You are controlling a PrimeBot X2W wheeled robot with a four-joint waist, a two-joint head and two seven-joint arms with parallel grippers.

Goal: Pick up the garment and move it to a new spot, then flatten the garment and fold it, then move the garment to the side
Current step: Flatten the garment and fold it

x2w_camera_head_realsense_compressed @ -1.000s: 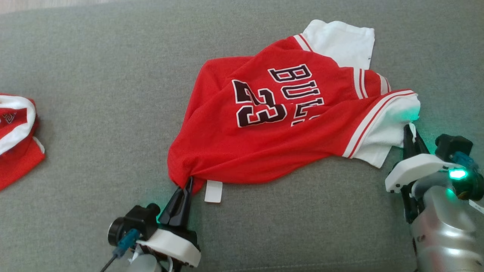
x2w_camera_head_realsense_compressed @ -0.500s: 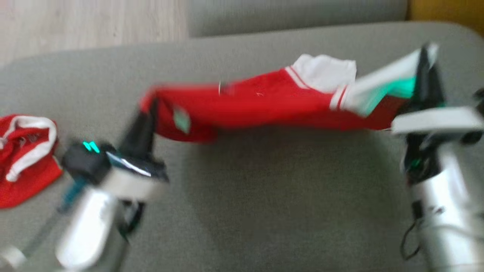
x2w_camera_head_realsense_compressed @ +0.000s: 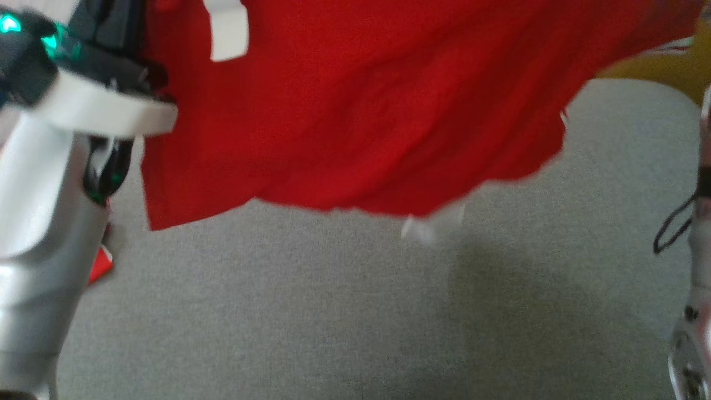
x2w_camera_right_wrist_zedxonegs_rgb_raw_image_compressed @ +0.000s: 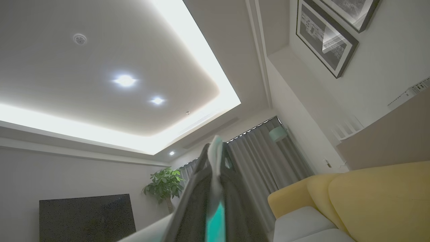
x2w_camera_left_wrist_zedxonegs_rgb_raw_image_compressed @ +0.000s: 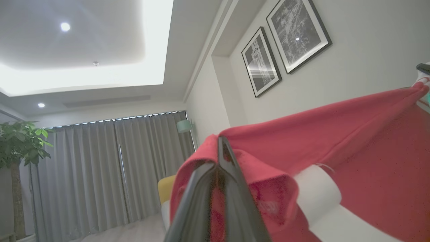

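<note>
The garment point(x2w_camera_head_realsense_compressed: 361, 111), a red jersey with white trim, hangs in the air across the top of the head view, its lower hem above the grey cushion point(x2w_camera_head_realsense_compressed: 333, 322). In the left wrist view my left gripper point(x2w_camera_left_wrist_zedxonegs_rgb_raw_image_compressed: 221, 148) is shut on a red corner of the garment point(x2w_camera_left_wrist_zedxonegs_rgb_raw_image_compressed: 336, 141), which stretches away to the right. My left arm point(x2w_camera_head_realsense_compressed: 50, 166) rises at the head view's left edge. In the right wrist view my right gripper point(x2w_camera_right_wrist_zedxonegs_rgb_raw_image_compressed: 215, 148) is shut on a thin white strip of the garment point(x2w_camera_right_wrist_zedxonegs_rgb_raw_image_compressed: 216, 161). Both grippers point up toward the ceiling.
A white label point(x2w_camera_head_realsense_compressed: 228, 28) dangles from the cloth near my left wrist. A scrap of another red garment point(x2w_camera_head_realsense_compressed: 100, 266) peeks out behind my left forearm. My right forearm point(x2w_camera_head_realsense_compressed: 694, 311) stands at the right edge. A yellow sofa point(x2w_camera_right_wrist_zedxonegs_rgb_raw_image_compressed: 369, 198) lies beyond.
Both grippers have lifted the garment off the cushion, from lying crumpled to hanging stretched between them. The head camera has also shifted, so the whole picture has moved.
</note>
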